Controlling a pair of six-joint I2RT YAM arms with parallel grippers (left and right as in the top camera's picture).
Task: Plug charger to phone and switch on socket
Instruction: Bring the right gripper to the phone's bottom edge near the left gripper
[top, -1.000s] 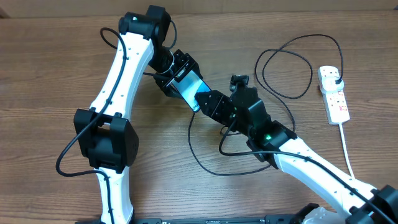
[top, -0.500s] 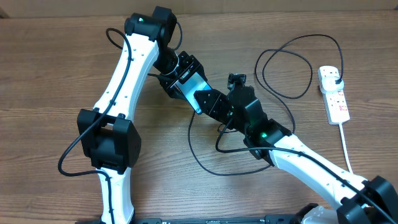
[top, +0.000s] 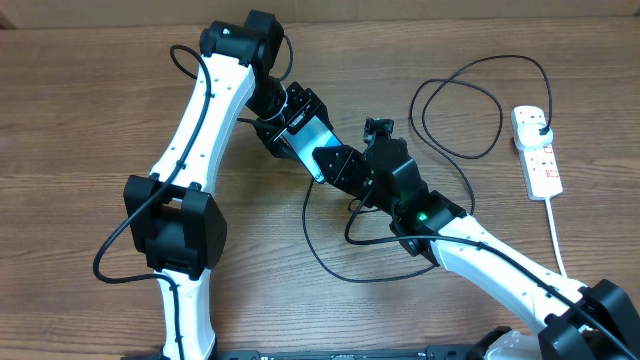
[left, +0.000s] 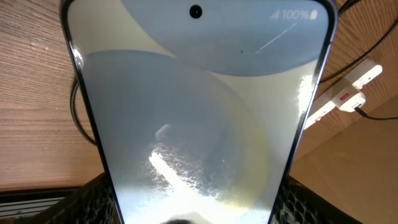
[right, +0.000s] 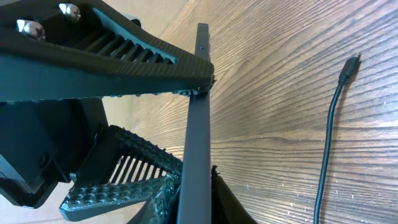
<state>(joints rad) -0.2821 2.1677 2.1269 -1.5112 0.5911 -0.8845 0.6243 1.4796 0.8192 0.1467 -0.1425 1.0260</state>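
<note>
We find the left hand (top: 288, 118) clenched on the phone (left: 199, 112). Its pads (left: 87, 205) bear on both long edges at the end away from the punch-hole camera (left: 196, 11). The right hand (top: 338, 163) meets the opposite end. Its fingers (right: 124, 56) are nearly closed, with their tips at the phone's thin edge, and we cannot tell whether they press on it. In the overhead view the phone's long axis runs from upper left to lower right, spanning both hands.

The charger (right: 326, 143) is not inserted. Its connector tip (right: 352, 63) lies free on the desk (top: 80, 120), beside the right hand and apart from the phone. We judge the right hand the nearer one. The socket (top: 538, 160) sits at the far right, well apart.

Legible text: "100%" at the screen's top corner. The socket's red markings are too small to read.
</note>
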